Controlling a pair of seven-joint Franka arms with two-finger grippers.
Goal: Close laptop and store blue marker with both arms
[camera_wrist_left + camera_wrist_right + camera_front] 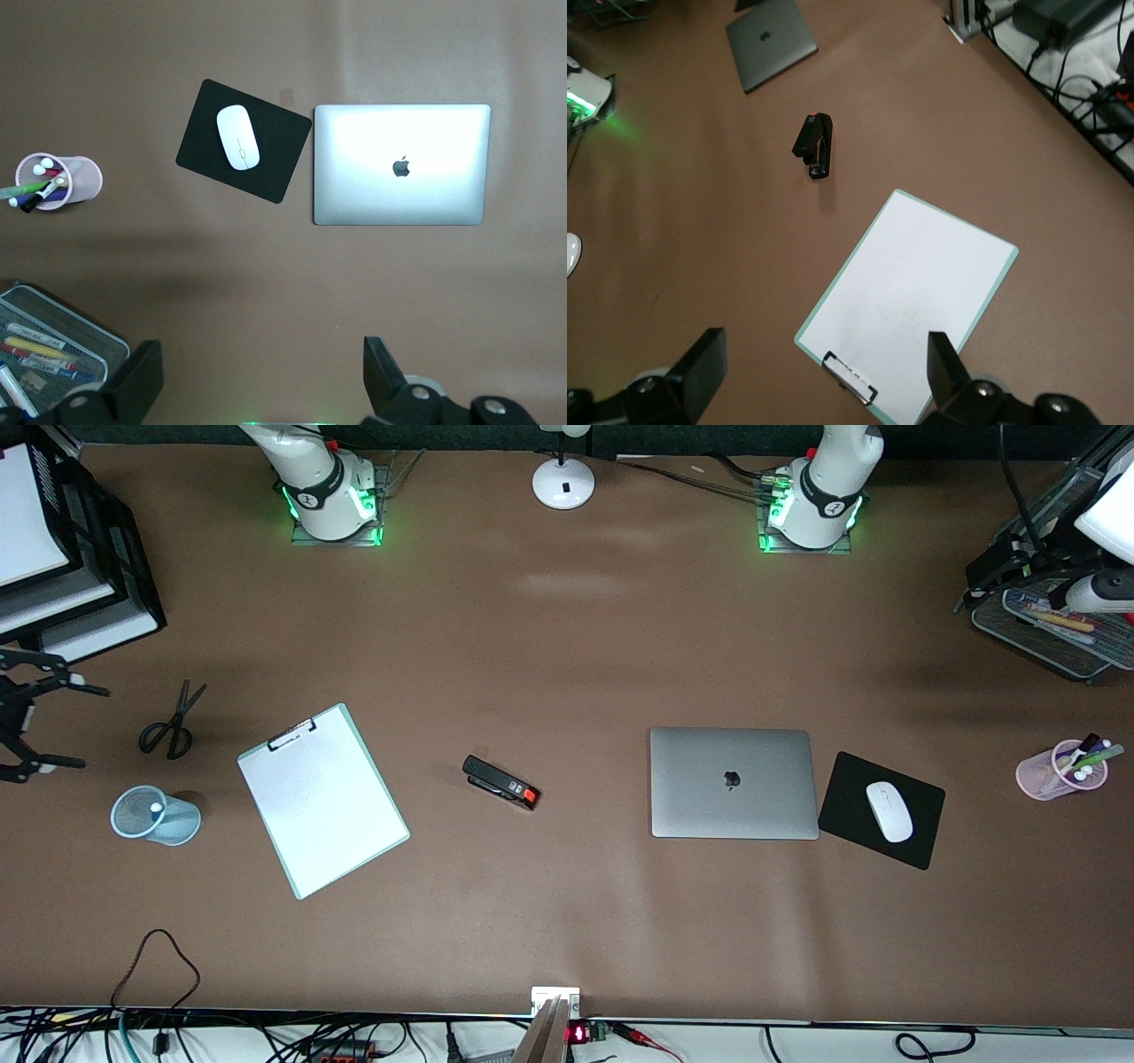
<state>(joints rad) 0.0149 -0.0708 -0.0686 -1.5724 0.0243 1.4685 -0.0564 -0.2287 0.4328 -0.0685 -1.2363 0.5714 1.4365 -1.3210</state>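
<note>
The silver-grey laptop [731,782] lies closed on the table, lid down with the apple logo up. It also shows in the left wrist view [399,164] and the right wrist view [771,40]. A pale blue mesh cup [168,822] stands at the right arm's end. A white tip [157,808] shows inside it, seemingly the blue marker; its body is hidden. My right gripper [75,724] [824,367] is open and empty, high above the table. My left gripper [1001,571] [261,376] is open and empty over the table by the mesh tray.
A white clipboard [323,802], black stapler [500,782] and scissors [173,726] lie on the table. A white mouse [889,811] sits on a black pad [850,793] beside the laptop. A pink pen cup [1059,772], mesh tray [1054,633] and black stacked trays [106,558] stand at the ends.
</note>
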